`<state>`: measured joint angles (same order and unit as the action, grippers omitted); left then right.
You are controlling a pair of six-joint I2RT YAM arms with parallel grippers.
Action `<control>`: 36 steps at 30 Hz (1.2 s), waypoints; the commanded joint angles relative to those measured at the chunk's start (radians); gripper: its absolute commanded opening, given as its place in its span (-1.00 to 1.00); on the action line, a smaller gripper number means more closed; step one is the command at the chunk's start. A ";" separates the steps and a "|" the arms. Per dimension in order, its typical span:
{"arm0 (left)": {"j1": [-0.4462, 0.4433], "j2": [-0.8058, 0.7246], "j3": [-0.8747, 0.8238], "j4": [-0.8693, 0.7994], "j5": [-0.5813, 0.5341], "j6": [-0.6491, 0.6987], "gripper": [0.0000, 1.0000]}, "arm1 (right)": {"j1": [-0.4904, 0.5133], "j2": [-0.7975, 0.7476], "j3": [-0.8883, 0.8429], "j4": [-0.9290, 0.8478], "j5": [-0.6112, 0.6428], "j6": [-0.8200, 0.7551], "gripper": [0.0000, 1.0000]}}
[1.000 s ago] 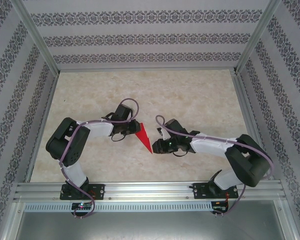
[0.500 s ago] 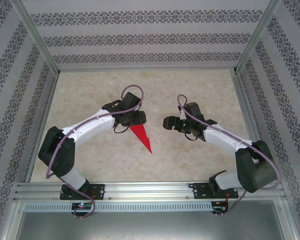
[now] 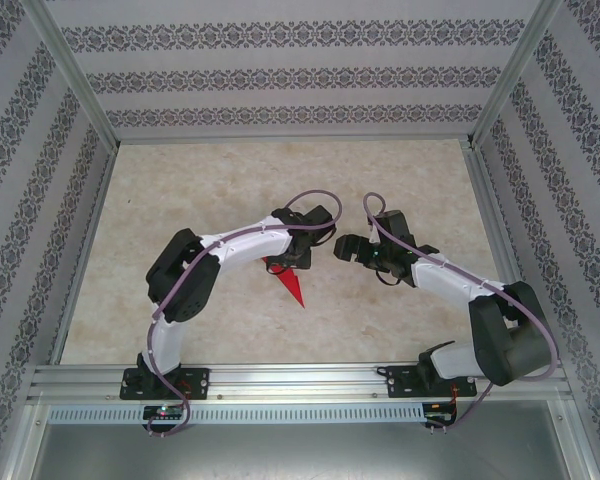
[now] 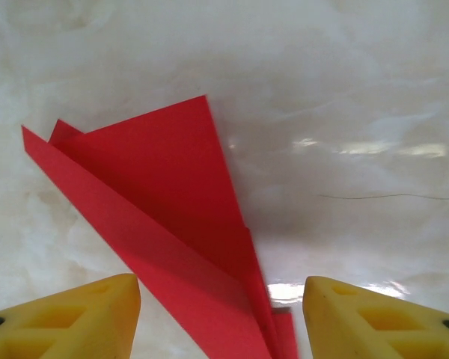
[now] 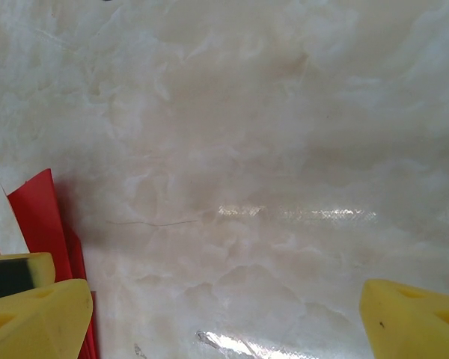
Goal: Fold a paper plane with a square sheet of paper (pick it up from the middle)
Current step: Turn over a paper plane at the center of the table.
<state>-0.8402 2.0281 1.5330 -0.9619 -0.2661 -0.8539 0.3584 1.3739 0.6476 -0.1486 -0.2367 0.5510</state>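
The square sheet of paper is folded into a slim red dart, the paper plane [image 3: 291, 285], lying flat on the marble table [image 3: 180, 200] with its tip toward the near edge. My left gripper [image 3: 293, 259] hovers over the plane's wide end. In the left wrist view the plane [image 4: 161, 217] runs down between the yellow fingertips [image 4: 71, 318], and my left gripper [image 4: 221, 321] is open, touching nothing. My right gripper [image 3: 343, 247] stands to the right of the plane, apart from it. It [image 5: 224, 321] is wide open over bare table, with a red edge of the plane [image 5: 36, 217] at far left.
Patterned walls and metal frame posts [image 3: 80, 90] enclose the table on three sides. An aluminium rail [image 3: 300, 380] with both arm bases runs along the near edge. Bare marble lies behind and to either side of the arms.
Both grippers have opened. The left gripper turned and rose a little above the plane's wide end. The right gripper drew back from the tip, up and to the right.
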 commanded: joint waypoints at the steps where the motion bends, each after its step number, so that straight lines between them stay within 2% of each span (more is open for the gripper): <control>1: -0.005 0.008 0.033 -0.075 -0.032 -0.028 0.15 | -0.013 0.008 -0.002 0.027 -0.007 0.011 0.84; 7: -0.005 0.006 0.028 -0.087 -0.036 -0.040 0.03 | -0.015 0.013 0.001 0.026 -0.017 0.012 0.82; 16: -0.005 -0.025 -0.004 -0.078 -0.050 -0.075 -0.32 | -0.018 0.016 0.002 0.023 -0.016 0.017 0.80; 19: -0.005 -0.025 -0.011 -0.070 -0.050 -0.080 -0.49 | -0.019 0.019 0.002 0.022 -0.015 0.017 0.80; 23: -0.005 -0.038 -0.017 -0.074 -0.063 -0.089 -0.88 | -0.021 0.019 0.001 0.023 -0.015 0.018 0.80; 25: -0.005 -0.063 -0.018 -0.075 -0.078 -0.090 -1.00 | -0.024 0.017 0.001 0.024 -0.014 0.018 0.80; 29: -0.004 -0.167 -0.049 -0.003 -0.075 -0.050 -1.00 | -0.030 0.010 -0.002 0.023 -0.003 0.025 0.79; 36: 0.011 -0.397 -0.221 0.326 0.041 0.085 -1.00 | -0.062 -0.034 -0.019 0.025 0.007 0.061 0.76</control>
<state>-0.8383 1.6958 1.3766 -0.8295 -0.2752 -0.8474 0.3084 1.3796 0.6453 -0.1455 -0.2363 0.5831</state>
